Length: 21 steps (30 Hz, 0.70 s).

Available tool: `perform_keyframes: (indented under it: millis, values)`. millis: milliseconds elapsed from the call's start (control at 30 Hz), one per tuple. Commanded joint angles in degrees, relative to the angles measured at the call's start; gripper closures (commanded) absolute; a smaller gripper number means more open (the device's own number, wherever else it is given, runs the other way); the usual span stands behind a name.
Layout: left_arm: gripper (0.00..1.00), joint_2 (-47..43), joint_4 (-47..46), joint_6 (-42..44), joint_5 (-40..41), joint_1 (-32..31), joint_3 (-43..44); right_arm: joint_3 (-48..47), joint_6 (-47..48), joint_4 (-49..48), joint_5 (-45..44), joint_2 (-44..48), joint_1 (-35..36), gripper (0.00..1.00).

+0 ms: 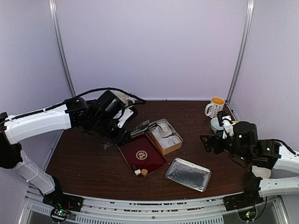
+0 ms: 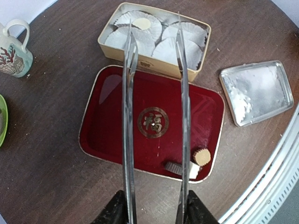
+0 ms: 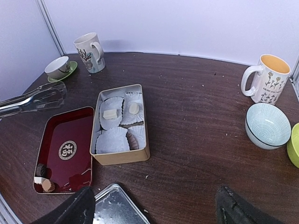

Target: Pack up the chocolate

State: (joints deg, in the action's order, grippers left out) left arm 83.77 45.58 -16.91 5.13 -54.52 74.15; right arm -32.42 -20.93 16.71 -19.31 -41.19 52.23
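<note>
The dark table [image 1: 84, 163] shows broad wood left of the red tray [image 2: 112, 93], where three bits of chocolate [image 2: 202, 157] crowd its near corner against the rim. Two more lie in the tin [image 3: 121, 157]. The left fingers [image 2: 114, 212] clamp tongs [image 2: 128, 140], whose tips are apart near the tin, and the right fingers [image 3: 70, 210] stand wide apart, empty.

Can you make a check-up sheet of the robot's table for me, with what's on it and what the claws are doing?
Surface: dark brown wooden table, lightly speckled.
Job's things: two pale chocolate pieces sit in paper liners in the tan tin; three other chocolates lie in a corner of the red tray.
Clutter: silver lid, yellow-lined mug, plant-pattern mug, striped bowl, cup on a green saucer.
Claws: left claw grips clear plastic tongs, nothing between their tips; right claw open and empty.
Cables: black cable along the left arm.
Surroundings: pale walls, metal posts.
</note>
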Motion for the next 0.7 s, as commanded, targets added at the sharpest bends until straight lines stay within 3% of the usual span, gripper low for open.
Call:
perform_keyframes:
  millis: [0, 333, 667]
  values:
    - [0.58, -3.53, 3.93, 3.28, -7.15, -1.65, -0.13, -0.54, 0.36, 1.71, -0.03, 1.24, -0.37, 0.1]
    - [0.57, -2.09, 14.73, 5.13, -8.33, -8.7, 1.02, -0.23, 0.08, 1.84, 0.33, 1.4, -0.35, 0.1]
    - [0.55, -1.33, 24.03, 4.09, -4.21, -11.09, 0.05, -0.41, 0.28, 2.09, 0.83, 1.32, -0.37, 0.11]
